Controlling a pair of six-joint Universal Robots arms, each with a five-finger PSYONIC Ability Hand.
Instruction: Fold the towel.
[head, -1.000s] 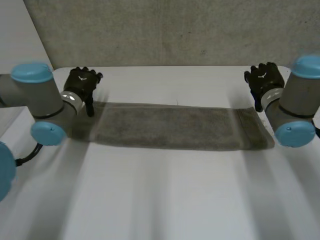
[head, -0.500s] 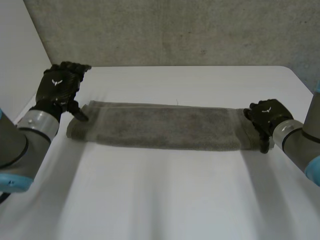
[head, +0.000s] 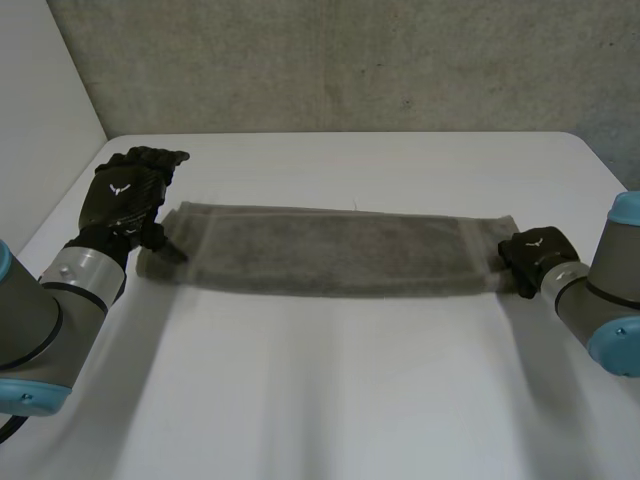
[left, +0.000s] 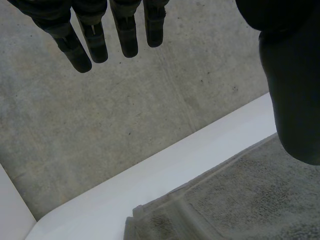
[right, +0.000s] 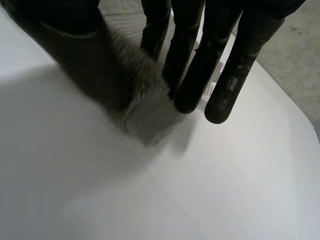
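A grey towel (head: 330, 252) lies as a long folded strip across the white table (head: 330, 400). My left hand (head: 125, 195) hovers at the towel's left end, open. In its wrist view the fingers (left: 95, 35) are straight, and the thumb (left: 295, 100) hangs over the towel's (left: 240, 200) end. My right hand (head: 535, 252) is down at the towel's right end. In the right wrist view the towel's short edge (right: 147, 117) sits pinched between the fingers (right: 200, 75) and the thumb.
A grey wall runs behind the table's far edge (head: 340, 134). A white panel (head: 40, 120) stands at the left. A small white label (right: 210, 90) shows under the right hand's fingers. Bare table lies in front of the towel.
My right hand has come down from above the towel's right end and closed on its edge. My left hand has swung round to the left end, staying open.
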